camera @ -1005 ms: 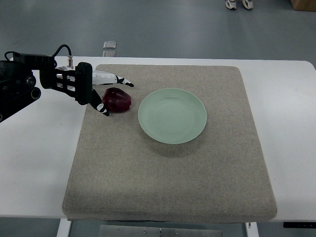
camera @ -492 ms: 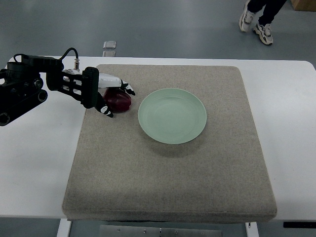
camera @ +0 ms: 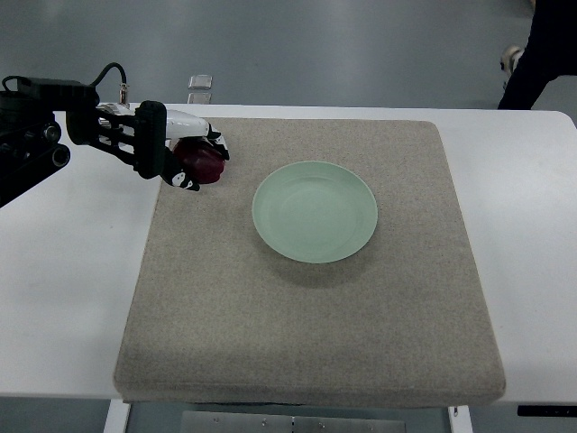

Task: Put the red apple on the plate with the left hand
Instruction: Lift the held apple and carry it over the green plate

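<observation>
- The left arm (camera: 45, 135) enters from the upper left edge of the frame, a black jointed structure with a cable looping above it, lying over the white table (camera: 63, 298).
- The left hand (camera: 180, 155) sits at the upper left corner of the grey mat (camera: 315, 334); its white and black fingers (camera: 216, 144) are curled around the red apple (camera: 200, 161), holding it.
- The red apple is dark red and shows between the fingers above and the thumb below, in the upper left part of the frame, left of the plate and apart from it. Whether it rests on the mat or is lifted just off it cannot be told from this view.
- A small clear object (camera: 200, 83) lies at the far edge of the table, just above the hand in the frame.
- The plate (camera: 315, 211), pale green and round, lies on the mat a little above the frame's centre, with nothing on it.
- The mat covers most of the table's middle, with bare white table showing on both sides.
- At the upper right corner of the frame, a person's dark trouser leg (camera: 545, 50) and a shoe (camera: 511, 57) stand on the grey floor beyond the table.
</observation>
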You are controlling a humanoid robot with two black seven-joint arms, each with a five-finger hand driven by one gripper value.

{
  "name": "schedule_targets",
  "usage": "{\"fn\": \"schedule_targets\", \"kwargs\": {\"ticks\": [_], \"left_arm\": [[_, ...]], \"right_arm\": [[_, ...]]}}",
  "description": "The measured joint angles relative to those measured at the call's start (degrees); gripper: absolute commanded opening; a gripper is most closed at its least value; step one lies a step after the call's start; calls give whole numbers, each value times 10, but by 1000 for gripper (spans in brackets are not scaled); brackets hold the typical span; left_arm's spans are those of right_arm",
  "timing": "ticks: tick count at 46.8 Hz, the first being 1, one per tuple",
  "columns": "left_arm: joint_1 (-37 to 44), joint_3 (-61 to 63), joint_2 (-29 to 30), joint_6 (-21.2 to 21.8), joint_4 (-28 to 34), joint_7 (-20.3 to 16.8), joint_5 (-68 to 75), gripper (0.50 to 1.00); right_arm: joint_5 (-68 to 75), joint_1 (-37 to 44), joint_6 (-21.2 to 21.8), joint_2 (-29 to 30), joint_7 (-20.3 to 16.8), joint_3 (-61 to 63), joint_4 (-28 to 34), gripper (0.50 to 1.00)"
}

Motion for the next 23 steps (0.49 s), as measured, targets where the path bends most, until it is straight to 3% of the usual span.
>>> {"fn": "schedule_targets", "kwargs": {"ticks": [10,23], "left_arm": [[-22,0,-12,1,-26,0,-4,500],[-32,6,-77,-2,-36,1,-7,500]], "right_arm": [[0,0,0,0,0,0,0,964],[0,0,0,0,0,0,0,964]]}}
